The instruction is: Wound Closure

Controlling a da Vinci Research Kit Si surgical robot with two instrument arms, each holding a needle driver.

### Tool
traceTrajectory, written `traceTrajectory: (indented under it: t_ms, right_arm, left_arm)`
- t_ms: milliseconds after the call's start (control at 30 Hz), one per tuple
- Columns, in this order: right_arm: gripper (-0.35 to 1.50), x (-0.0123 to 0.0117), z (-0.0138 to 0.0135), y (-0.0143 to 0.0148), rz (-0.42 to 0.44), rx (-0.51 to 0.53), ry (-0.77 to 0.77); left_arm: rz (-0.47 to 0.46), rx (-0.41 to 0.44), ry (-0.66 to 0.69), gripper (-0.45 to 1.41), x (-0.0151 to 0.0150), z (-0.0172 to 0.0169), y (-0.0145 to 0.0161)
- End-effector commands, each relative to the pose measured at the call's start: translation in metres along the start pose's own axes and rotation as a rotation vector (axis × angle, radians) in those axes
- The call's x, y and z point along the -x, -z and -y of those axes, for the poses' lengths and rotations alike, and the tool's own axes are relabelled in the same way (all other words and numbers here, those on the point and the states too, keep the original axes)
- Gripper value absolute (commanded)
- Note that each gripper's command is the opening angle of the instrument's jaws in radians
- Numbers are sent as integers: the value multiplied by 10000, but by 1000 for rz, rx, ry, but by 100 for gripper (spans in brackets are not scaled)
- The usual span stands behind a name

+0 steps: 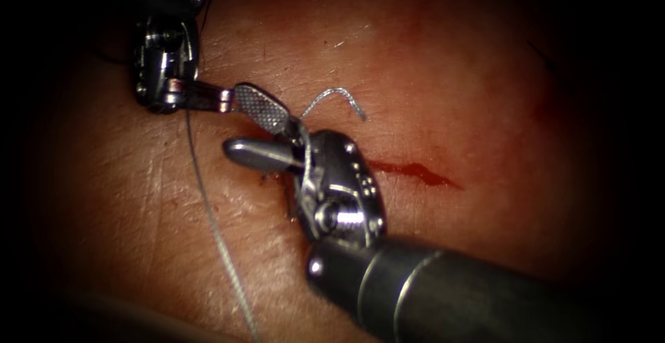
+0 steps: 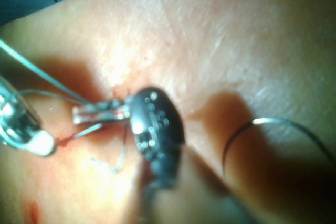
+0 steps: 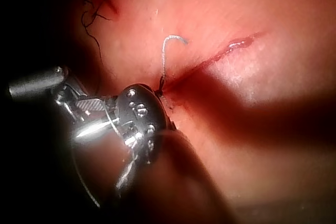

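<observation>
On the tissue (image 1: 485, 93), the cut (image 1: 415, 171) runs out to the right from under the right tool's wrist. The right tool (image 1: 234, 122) enters from the lower right with its jaws open; one ribbed face is turned up and a strand of thread (image 1: 305, 152) crosses between the jaws near their hinge. A short curled thread end (image 1: 336, 93) stands up beside it, also seen as the thread end (image 3: 167, 51) at the cut (image 3: 231, 45). The left tool (image 1: 215, 99) sits left of the cut, shut on the thread, its tip touching the right tool's upper jaw. I see no needle.
A long strand of thread (image 1: 215, 232) trails from the left tool down across the tissue on the left side. Another thread loop (image 2: 273, 124) lies on the tissue. Red fluid (image 1: 436, 177) marks the cut. Dark loose thread ends (image 3: 92, 17) lie farther off.
</observation>
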Motion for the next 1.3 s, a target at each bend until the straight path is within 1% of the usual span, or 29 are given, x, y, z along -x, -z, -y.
traceTrajectory:
  t_ms: [33, 133, 233, 267, 300, 367, 400, 433, 467, 500, 533, 600, 633, 733, 767, 800, 833, 867, 933, 1000, 1033, 1067, 1100, 1167, 1300]
  right_arm:
    - [106, 1, -11, 6, -14, 15, 12]
    - [106, -5, -19, 17, -53, 51, 25]
    - [106, -5, -22, 20, -67, 62, 59]
    - [106, -4, -22, 21, -60, 82, 78]
    - [113, -1, -21, 22, -29, 195, 132]
    - [115, 3, -20, 24, -23, 280, 149]
    - [115, 10, -18, 27, -15, 339, 174]
    - [115, 12, -17, 28, -2, 369, 193]
    - [115, 15, -17, 30, -8, 409, 185]
    - [115, 16, -18, 31, -15, 428, 184]
    - [115, 18, -21, 36, -34, 473, 151]
    - [113, 17, -26, 41, -51, 503, 129]
    - [113, 11, -37, 52, -96, 557, 111]
    - [113, 2, -51, 66, -143, 628, 129]
    - [113, 2, -60, 80, -135, 716, 122]
    - [113, 6, -64, 86, -126, 748, 117]
    - [113, 6, -64, 86, -126, 748, 117]
    - [111, 22, -72, 102, -82, 831, 103]
    - [111, 40, -77, 121, -66, 892, 93]
    - [111, 42, -78, 126, -60, 898, 96]
    - [111, 37, -78, 138, -70, 913, 104]
    - [111, 37, -78, 138, -70, 913, 104]
    - [111, 22, -76, 143, -99, 918, 101]
    - [111, 12, -69, 146, -120, 930, 135]
    - [111, 5, -59, 152, -135, 963, 176]
  left_arm:
    - [1, 5, 1, -45, 2, -11, 2]
    - [4, 0, -4, -45, 3, -19, -1]
    - [15, -14, -10, -45, 8, -26, -9]
    - [19, -16, -12, -45, 10, -28, -12]
    - [23, -19, -17, -45, 14, -34, -20]
    - [24, -19, -14, -45, 16, -39, -28]
    - [25, -20, -16, -45, 16, -43, -36]
    - [27, -17, -15, -45, 16, -44, -39]
    - [29, -14, -14, -45, 16, -46, -46]
    - [29, -14, -14, -45, 15, -47, -49]
    - [33, -6, -13, -45, 15, -49, -55]
    - [32, -6, -13, -45, 15, -51, -59]
    - [30, -4, -14, -45, 16, -52, -62]
    - [30, -2, -9, -45, 18, -54, -64]
    - [32, -2, -6, -45, 21, -57, -66]
    - [33, -1, -7, -45, 22, -57, -67]
    - [33, -1, -7, -45, 22, -57, -67]
    - [38, -1, -3, -45, 24, -59, -69]
    - [42, -1, -2, -45, 25, -59, -70]
    - [46, 0, -1, -45, 25, -58, -70]
    - [49, 1, -1, -45, 24, -59, -69]
    - [49, 1, -1, -45, 24, -59, -69]
    - [52, -1, -1, -45, 25, -59, -70]
    - [53, -1, 3, -45, 27, -60, -72]
    - [52, 0, 8, -45, 29, -60, -73]
